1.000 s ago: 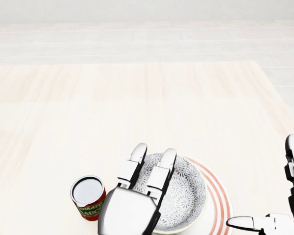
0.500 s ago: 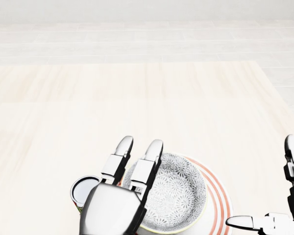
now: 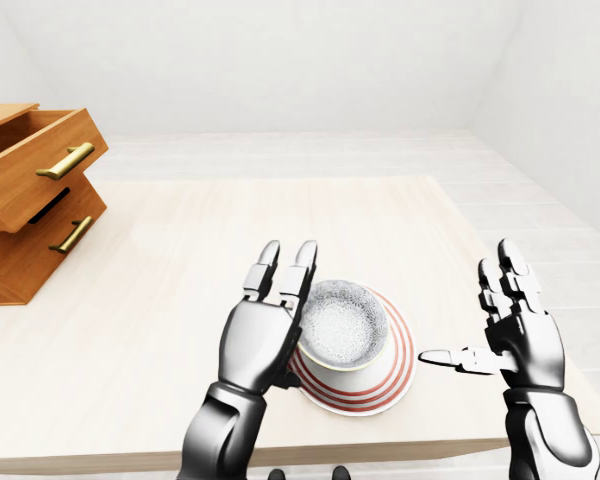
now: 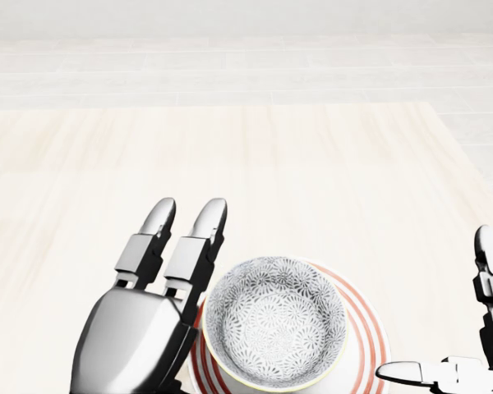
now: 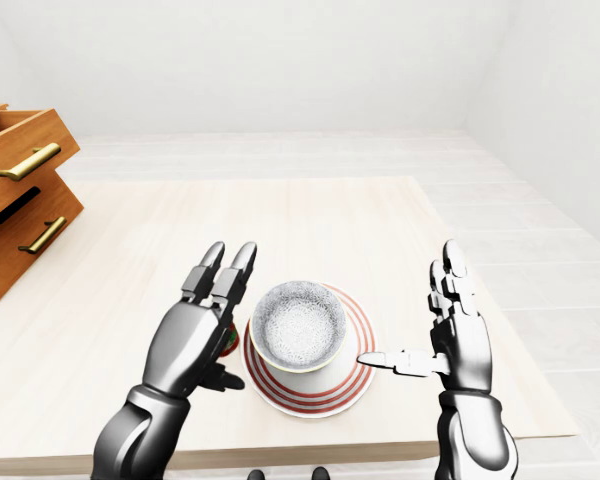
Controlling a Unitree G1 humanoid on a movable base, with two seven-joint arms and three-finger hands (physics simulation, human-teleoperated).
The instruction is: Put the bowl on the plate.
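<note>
Pale wooden table (image 3: 180, 230), with a wooden drawer unit (image 3: 30, 190) far off beyond the left hand (image 4: 144, 328), upper drawer pulled out, brass handles (image 3: 65, 161). Bowl (image 4: 273, 324) – grey-white, flower-patterned inside – seated on the red-ringed plate (image 4: 370, 328), between the two hands and nearer the left one. A sliver of red and green (image 5: 228, 345) just behind the left hand, too covered to identify. Left hand: open, holding nothing, two fingers straight and side by side, pointing away from the robot, palm just beside the bowl; contact with the bowl cannot be told. Right hand (image 3: 515, 335): spread, fingers upright, thumb stretched toward the plate's rim and short of it. Left hand covers at most a bit of the plate's left rim in the head view; plate's lower edge and most of the right hand cut off there – drawer unit cropped in the eye views.
</note>
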